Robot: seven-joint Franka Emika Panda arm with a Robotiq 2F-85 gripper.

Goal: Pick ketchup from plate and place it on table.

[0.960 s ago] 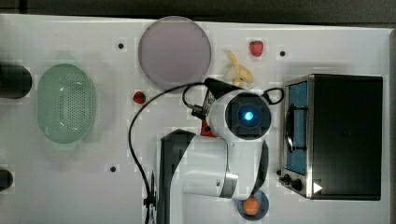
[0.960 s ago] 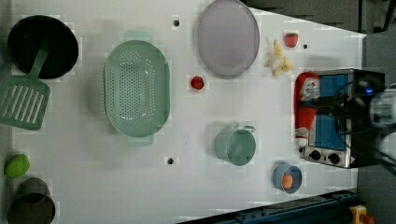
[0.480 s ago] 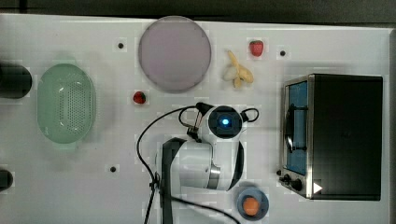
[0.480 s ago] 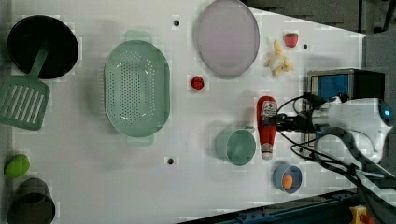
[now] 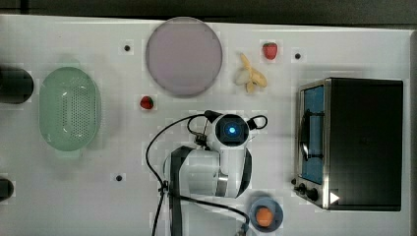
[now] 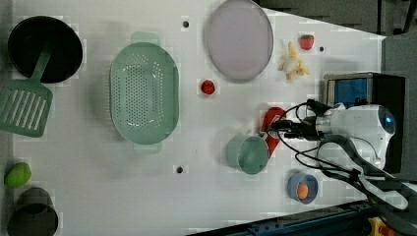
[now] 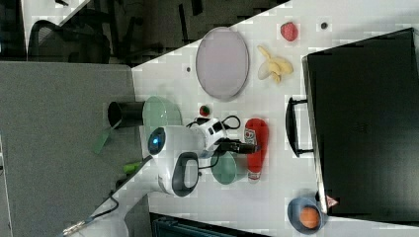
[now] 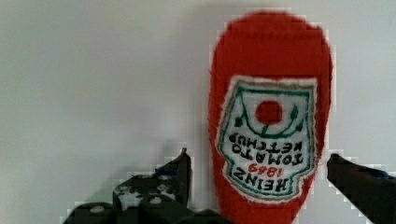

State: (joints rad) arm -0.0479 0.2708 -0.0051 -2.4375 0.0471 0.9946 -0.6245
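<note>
We find the ketchup (image 8: 271,121) lying flat on the white table (image 7: 276,197) at the right view's centre, off the plate (image 7: 222,63). The gripper (image 8: 257,172) straddles it, spread wide, gripping nothing. We judge the bottle light, soft, slightly squashy; take hold across the labelled mid-body.

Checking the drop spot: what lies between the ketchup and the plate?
In the right view, bare white table separates the ketchup from the plate; nothing lies between them.
</note>
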